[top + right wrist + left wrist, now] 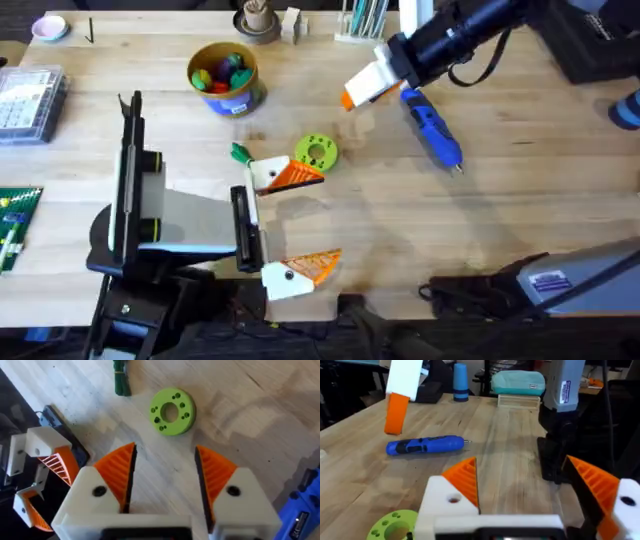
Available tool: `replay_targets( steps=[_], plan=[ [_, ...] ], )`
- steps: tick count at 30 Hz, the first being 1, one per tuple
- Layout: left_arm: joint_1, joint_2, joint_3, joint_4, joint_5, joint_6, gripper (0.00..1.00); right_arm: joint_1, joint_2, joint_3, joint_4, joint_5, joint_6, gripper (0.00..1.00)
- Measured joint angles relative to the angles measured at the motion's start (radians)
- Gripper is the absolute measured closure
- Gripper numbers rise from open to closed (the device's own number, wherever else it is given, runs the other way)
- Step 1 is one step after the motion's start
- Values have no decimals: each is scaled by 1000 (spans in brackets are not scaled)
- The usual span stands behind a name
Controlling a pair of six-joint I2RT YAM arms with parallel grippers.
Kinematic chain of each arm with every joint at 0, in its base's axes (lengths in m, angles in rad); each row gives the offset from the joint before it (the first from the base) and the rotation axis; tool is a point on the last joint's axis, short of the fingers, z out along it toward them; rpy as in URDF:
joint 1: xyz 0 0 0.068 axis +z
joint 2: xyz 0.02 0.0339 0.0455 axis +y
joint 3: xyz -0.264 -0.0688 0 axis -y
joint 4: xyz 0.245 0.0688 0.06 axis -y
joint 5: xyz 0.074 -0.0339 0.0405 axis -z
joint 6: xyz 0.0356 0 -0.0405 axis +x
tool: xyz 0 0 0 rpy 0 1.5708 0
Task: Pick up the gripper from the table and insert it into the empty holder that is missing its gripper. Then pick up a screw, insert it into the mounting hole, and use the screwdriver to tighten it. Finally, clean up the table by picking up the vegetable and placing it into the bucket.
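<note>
A: We've got a pale wood plank surface (520,215), lots of bare grain on the right. The left wrist view looks out over its far edge to a blue cylinder (460,381) and a teal pouch (518,382).

B: Containers next. The bucket (228,78) sits upper left of centre with colourful toys inside. We also see a brown cup (257,20) at the back edge and a clear parts box (30,102) at far left.

A: The screwdriver (432,126) lies flat right of centre, bit toward the near side, touched by nothing. The vegetable (240,153) lies beside the lime disc (317,151).

B: Hands. The left hand (292,220) is spread wide, holding nothing, one finger tip right by the disc and the vegetable. The right hand (362,87) hangs above the surface beside the screwdriver; in its wrist view the fingers (117,472) stand apart, nothing between them.

A: Hard to make out: we can't find the loose orange gripper or the plain white holder. The right arm is a dark mass at top.
</note>
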Motion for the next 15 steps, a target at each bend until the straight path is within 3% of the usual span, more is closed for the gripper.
replay_targets(
  steps=[15],
  plan=[
    [0, 0, 0, 0, 0, 0, 8, -3, 0, 0, -26, 4, 0, 311]
  ],
)
